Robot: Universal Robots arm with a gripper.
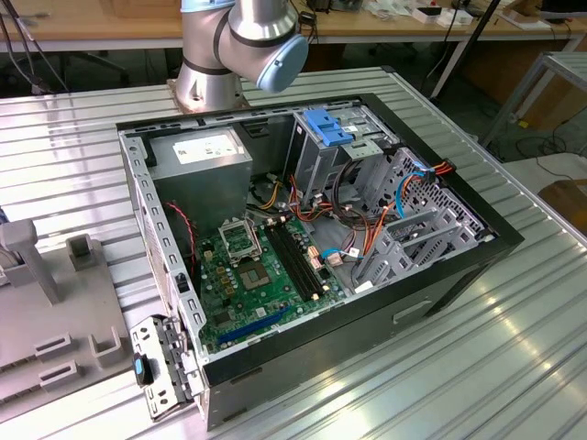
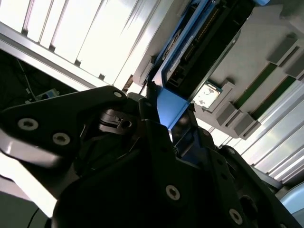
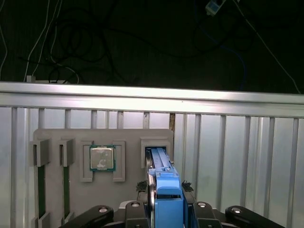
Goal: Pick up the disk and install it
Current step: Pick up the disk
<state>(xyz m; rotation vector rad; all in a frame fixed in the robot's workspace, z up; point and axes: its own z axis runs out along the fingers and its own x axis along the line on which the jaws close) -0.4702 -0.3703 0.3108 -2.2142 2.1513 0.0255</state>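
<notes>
In both wrist views the disk (image 3: 160, 164) shows edge-on, a thin dark slab with blue plastic rails (image 3: 168, 194). Its far end sits at a slot of the grey holder plate (image 3: 128, 137). My gripper (image 3: 165, 187) is shut on the disk, with black fingers (image 3: 142, 187) flanking the blue rail. In the second wrist view the disk (image 2: 204, 42) runs away from the gripper (image 2: 166, 123), and its blue rail (image 2: 173, 107) lies between the black finger links.
An open computer case (image 1: 477, 247) lies on the ribbed metal table (image 1: 514, 348), with a blue-topped drive cage (image 1: 330, 124), a grey power supply (image 1: 202, 156) and loose cables. The holder plate also carries a processor chip (image 3: 102, 158) and memory sticks (image 3: 41, 190). The arm's base (image 1: 229, 55) stands behind the case.
</notes>
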